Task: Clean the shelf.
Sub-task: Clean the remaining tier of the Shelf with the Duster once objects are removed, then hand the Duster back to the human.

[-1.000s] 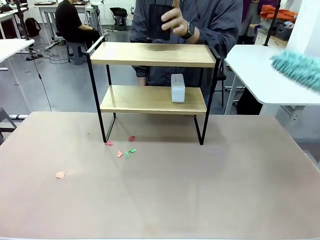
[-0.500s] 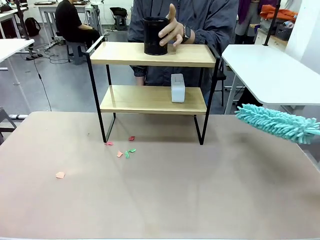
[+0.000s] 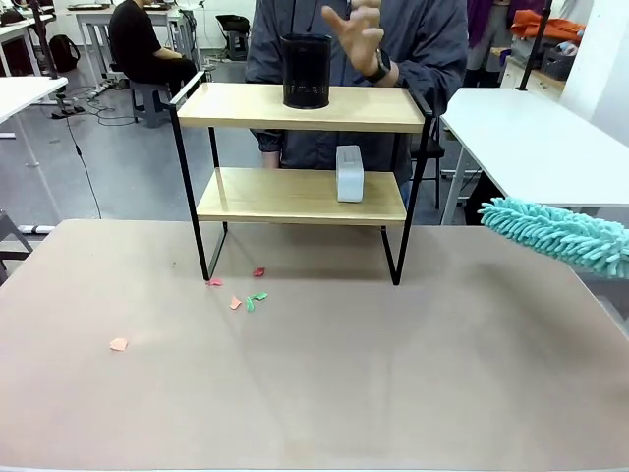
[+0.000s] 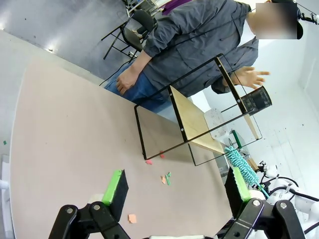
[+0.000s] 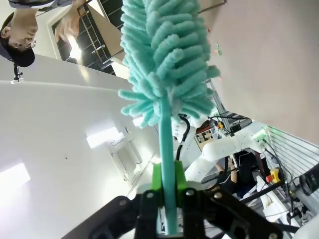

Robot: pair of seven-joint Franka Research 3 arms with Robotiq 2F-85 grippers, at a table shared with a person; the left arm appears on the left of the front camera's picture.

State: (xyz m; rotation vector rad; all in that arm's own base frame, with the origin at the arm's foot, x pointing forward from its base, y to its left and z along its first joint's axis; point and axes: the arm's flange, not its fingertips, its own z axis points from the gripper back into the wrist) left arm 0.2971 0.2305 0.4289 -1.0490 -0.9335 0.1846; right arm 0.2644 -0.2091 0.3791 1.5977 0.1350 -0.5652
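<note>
Across my tan table (image 3: 393, 383), the shelf (image 3: 295, 197) stands at twelve o'clock. My left gripper (image 4: 176, 183) sits with fingers apart; my right gripper (image 5: 168, 185) is clamped on a teal duster (image 3: 555, 236) at three o'clock.

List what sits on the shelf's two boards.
The shelf's top board holds a black cylindrical container, its inside hidden by its wall; the lower board holds a white box.

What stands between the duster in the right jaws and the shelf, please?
Nothing visible stands between the duster and the shelf. On its boards, though, stand a black cup (top) and a white box (lower), with the person's hand near the cup.
</note>
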